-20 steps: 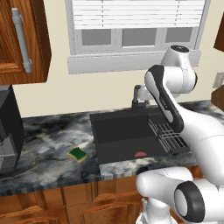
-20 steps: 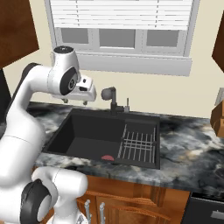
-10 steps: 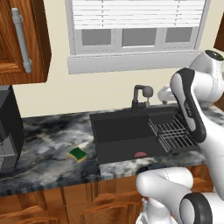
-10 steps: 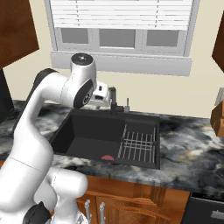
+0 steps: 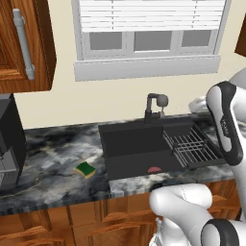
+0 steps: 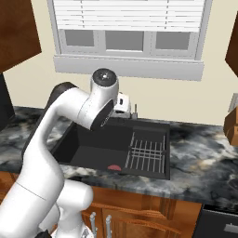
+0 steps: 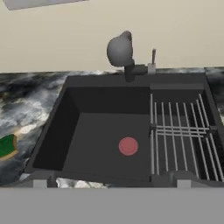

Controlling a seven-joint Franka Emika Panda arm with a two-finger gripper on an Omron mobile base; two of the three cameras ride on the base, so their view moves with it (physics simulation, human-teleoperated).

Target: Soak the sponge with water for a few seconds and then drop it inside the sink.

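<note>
The sponge [image 5: 85, 169], green on top with a yellow underside, lies flat on the marble counter left of the sink [image 5: 126, 153]; it also peeks in at the left edge of the hand view [image 7: 6, 146]. The sink [image 7: 94, 131] is a dark basin with a red drain mark [image 7: 128, 146] and a black faucet [image 7: 120, 50] at its back. My gripper [image 7: 111, 183] hangs high over the basin, facing the faucet, open with its tips wide apart and nothing between them. In the right base view the gripper [image 6: 124, 108] sits at the arm's end. The water is out of view.
A wire dish rack [image 5: 192, 146] fills the right part of the basin. A dark coffee machine [image 5: 7, 144] stands at the counter's far left. A wall and window sill [image 5: 146, 69] rise behind the faucet. My own arm [image 5: 225, 122] stands in front of the sink.
The arm has swung to the right across the sink, carrying the hand away from the sponge's side. The sponge and the base cameras have not moved.
</note>
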